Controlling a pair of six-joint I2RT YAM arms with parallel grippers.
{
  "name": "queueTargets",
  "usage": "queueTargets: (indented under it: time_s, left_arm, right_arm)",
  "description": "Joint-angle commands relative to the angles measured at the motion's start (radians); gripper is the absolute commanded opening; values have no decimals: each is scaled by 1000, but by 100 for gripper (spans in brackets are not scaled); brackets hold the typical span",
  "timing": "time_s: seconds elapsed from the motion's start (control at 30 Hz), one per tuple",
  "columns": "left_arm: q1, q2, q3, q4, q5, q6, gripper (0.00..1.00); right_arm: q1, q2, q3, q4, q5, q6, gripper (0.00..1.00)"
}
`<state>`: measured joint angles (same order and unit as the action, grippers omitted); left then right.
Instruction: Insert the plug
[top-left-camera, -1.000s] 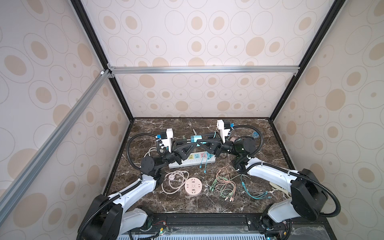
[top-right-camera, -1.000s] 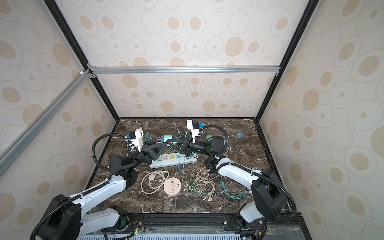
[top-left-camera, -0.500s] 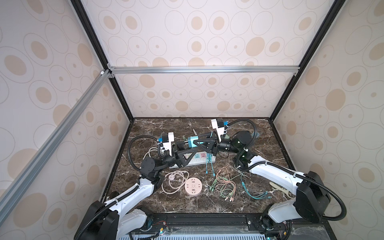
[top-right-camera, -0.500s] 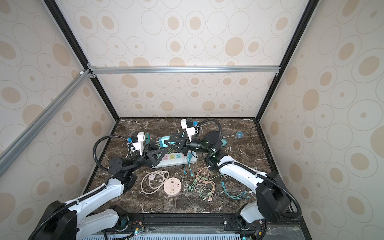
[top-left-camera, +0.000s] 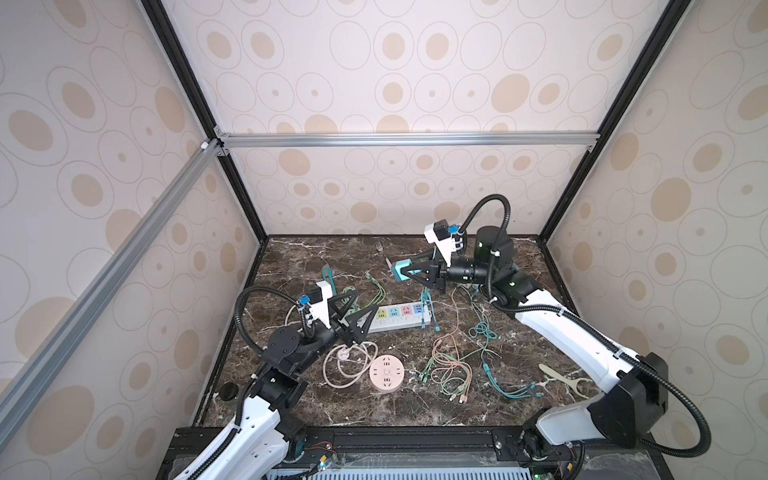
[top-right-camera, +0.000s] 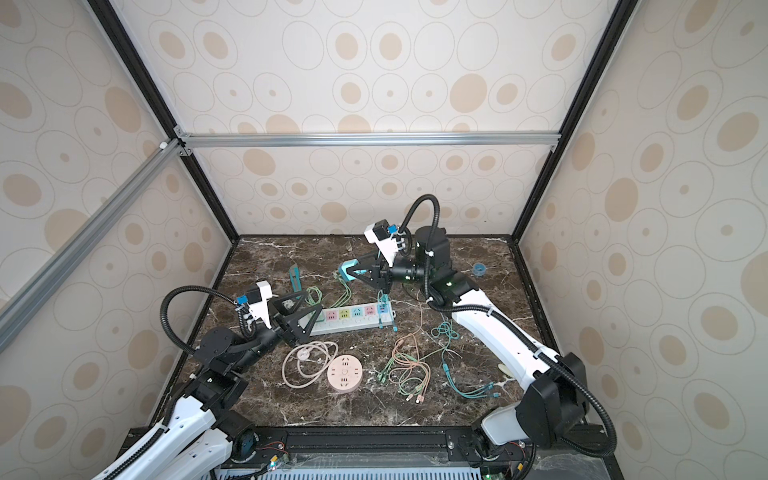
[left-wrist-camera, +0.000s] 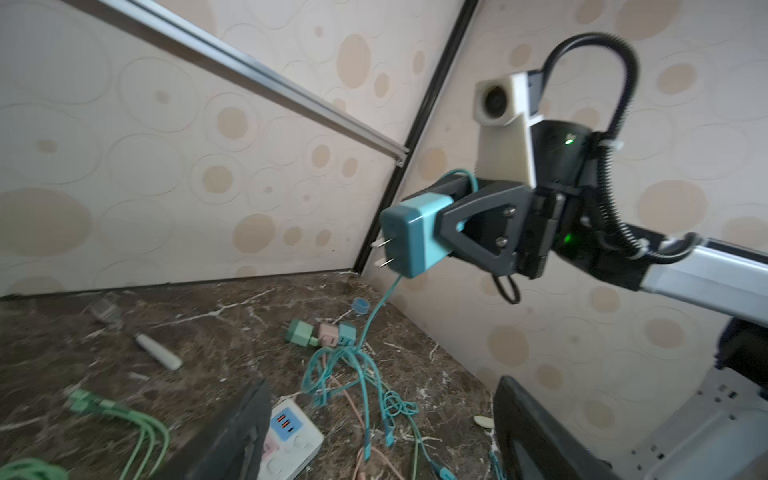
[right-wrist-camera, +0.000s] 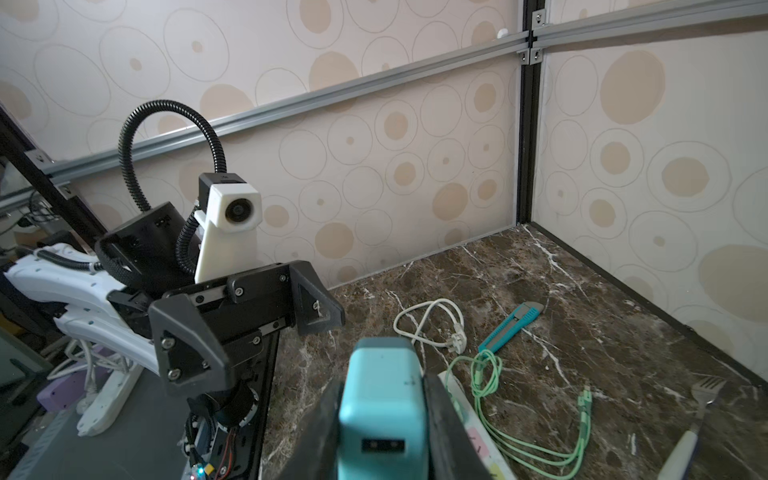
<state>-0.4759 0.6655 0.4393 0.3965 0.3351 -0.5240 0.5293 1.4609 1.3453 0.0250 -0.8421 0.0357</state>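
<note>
The left gripper (top-left-camera: 365, 300) hangs high above the left end of the power strip (top-left-camera: 397, 318). Its jaws are spread wide and hold nothing, so the strip lies unrestrained on the table (top-left-camera: 291, 257). Above and behind the strip's right end, the right gripper (top-left-camera: 409, 272) has its jaws clamped on the teal plug (top-left-camera: 399, 269), well clear of the table. In the left wrist view the plug's two prongs (left-wrist-camera: 383, 251) point sideways, not down toward the strip's sockets. Its teal cable (left-wrist-camera: 376, 309) drops into a tangle beside the strip's right end.

Several things could go wrong from here:
- **Missed slots:** unless the wrist turns the prongs squarely down first, they will probably scrape the strip's face instead of entering.
- **Sliding strip:** with nothing pinning it, a slanted push could shove or tip the strip.
- **Pivoting plug:** the jaws hold only the plug's smooth sides, so resistance at the socket may turn it in the grip.
- **Snagging cable:** the hanging cable could drag across the strip or get trapped under the plug.
</note>
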Motion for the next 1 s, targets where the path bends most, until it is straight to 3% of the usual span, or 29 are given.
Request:
queueTargets:
  time_s: [0.0,0.13,0.27,0.47,0.67,0.97]
  left_arm:
    - [7,23,71,-280,-215,81,83]
    - [8,61,88,-352,-324,38,82]
    - [12,89,90,-424,-430,-28,82]
    - [32,100,87,-522,-465,-95,81]
    - [71,116,44,-531,-452,-135,77]
    - [194,179,-63,-398,-294,-190,68]
  right_arm:
    - [-63,96,112,-170,-25,-148,5]
    - [-113,250,290,-249,-15,-221,5]
    - [-114,444,524,-449,68,-363,4]
    - [-112,652,698,-513,81,-396,4]
    - [-53,679,636,-522,85,-440,4]
    - [48,644,435,-593,161,-573,4]
